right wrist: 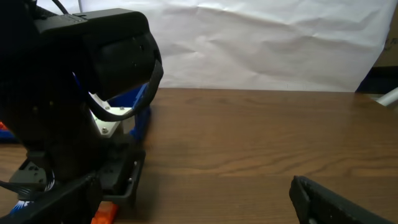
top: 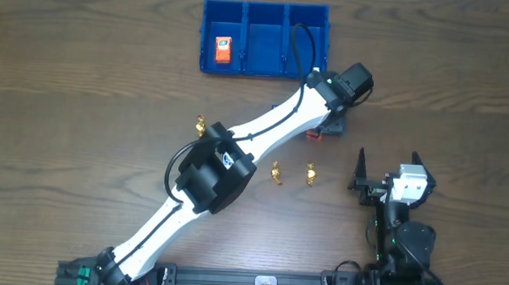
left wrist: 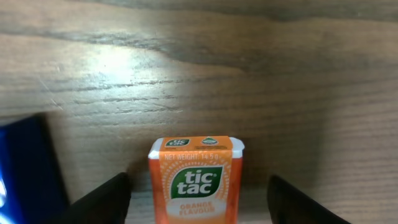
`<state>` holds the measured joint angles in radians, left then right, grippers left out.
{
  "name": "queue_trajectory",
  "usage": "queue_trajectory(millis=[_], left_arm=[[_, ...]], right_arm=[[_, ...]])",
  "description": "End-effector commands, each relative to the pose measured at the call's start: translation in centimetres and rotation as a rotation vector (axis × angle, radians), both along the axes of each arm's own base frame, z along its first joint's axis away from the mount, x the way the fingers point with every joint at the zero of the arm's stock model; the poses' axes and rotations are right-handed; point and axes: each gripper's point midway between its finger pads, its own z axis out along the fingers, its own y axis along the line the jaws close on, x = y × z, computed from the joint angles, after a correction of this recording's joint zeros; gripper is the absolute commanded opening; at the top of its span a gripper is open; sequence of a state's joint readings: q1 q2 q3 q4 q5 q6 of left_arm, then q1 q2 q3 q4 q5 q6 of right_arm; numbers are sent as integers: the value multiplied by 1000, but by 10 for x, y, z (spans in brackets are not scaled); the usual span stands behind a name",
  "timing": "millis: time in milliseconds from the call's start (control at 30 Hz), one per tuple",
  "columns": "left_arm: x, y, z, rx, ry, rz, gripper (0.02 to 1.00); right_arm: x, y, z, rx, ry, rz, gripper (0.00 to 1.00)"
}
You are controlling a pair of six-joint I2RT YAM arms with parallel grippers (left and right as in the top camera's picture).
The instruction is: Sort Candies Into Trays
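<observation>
An orange candy box point(left wrist: 196, 180) lies on the wood between the open fingers of my left gripper point(left wrist: 198, 198), which do not touch it. From above, that gripper point(top: 323, 129) sits just below the blue tray's right end, with the box's orange edge point(top: 312, 135) peeking out beneath it. A second orange box point(top: 224, 49) lies in the left compartment of the blue three-part tray point(top: 263, 70). Three gold-wrapped candies point(top: 200, 124) point(top: 276, 173) point(top: 310, 172) rest on the table. My right gripper point(top: 386, 161) stands open near the lower right, holding nothing.
The left arm point(top: 237, 150) stretches diagonally across the table's middle, passing over the area by the gold candies. In the right wrist view the left arm's black wrist point(right wrist: 93, 68) looms close, with a white backdrop point(right wrist: 267, 43) behind the table.
</observation>
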<state>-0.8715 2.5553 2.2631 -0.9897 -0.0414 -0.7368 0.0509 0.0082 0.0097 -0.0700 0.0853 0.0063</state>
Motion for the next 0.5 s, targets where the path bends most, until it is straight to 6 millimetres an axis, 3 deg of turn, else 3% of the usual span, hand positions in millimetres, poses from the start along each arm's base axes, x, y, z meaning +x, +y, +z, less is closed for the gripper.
queue_trajectory(millis=[33, 67, 167, 233, 333, 433, 500], left_arm=[[-4, 3, -19, 19, 34, 4, 424], [-4, 3, -19, 19, 33, 7, 343], [-2, 1, -17, 12, 26, 11, 310], [15, -1, 20, -19, -61, 21, 312], [47, 21, 100, -42, -240, 39, 314], [86, 79, 188, -50, -410, 70, 305], [110, 126, 222, -45, -470, 132, 308]], right_arm=[[0, -1, -1, -11, 0, -4, 998], [0, -1, -1, -11, 0, -4, 998], [0, -1, -1, -11, 0, -4, 998], [0, -1, -1, -11, 0, -4, 998], [0, -1, -1, -11, 0, -4, 998], [0, -1, -1, -11, 0, -4, 998], [0, -1, -1, -11, 0, -4, 998]])
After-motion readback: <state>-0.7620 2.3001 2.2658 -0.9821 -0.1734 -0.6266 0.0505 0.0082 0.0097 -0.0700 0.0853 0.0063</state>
